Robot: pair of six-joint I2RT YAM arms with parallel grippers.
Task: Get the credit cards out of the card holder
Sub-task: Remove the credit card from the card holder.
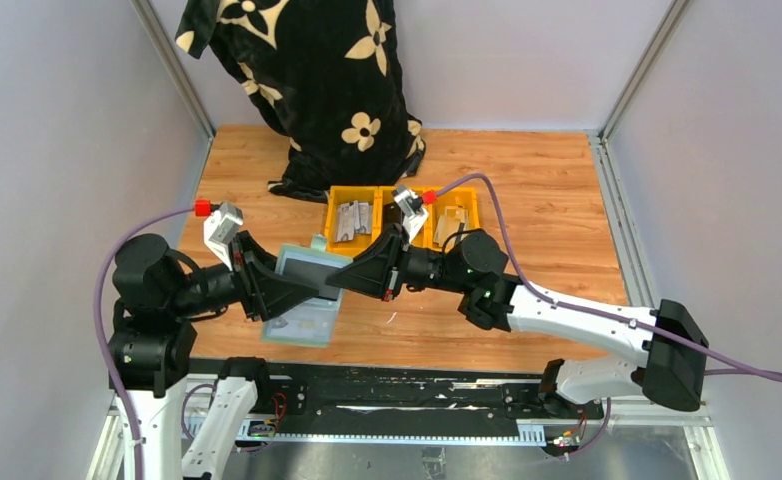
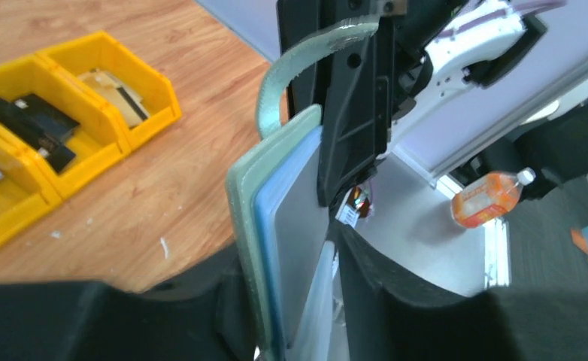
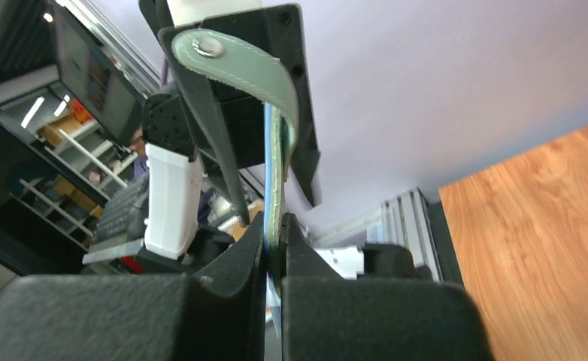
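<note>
The sage-green card holder [image 1: 305, 325] hangs in the air between both arms, above the table's near edge. My right gripper [image 3: 274, 226] is shut on its edge, and the snap tab [image 3: 238, 64] curls over the top. My left gripper [image 2: 287, 248] stands open around the holder [image 2: 244, 195]. Its jaws lie on either side, with a narrow gap at the pocket side. A grey card [image 2: 302, 226] shows in the pale blue inside. A tan card with a dark stripe [image 2: 118, 98] and black cards [image 2: 31, 124] lie in the yellow bins.
Three yellow bins [image 1: 352, 195] stand in a row mid-table, just behind the grippers. A black cloth with a cream flower print [image 1: 317, 80] hangs at the back left. Grey walls close in both sides. An orange bottle [image 2: 490, 199] stands on the light grey surface beside the wooden table top.
</note>
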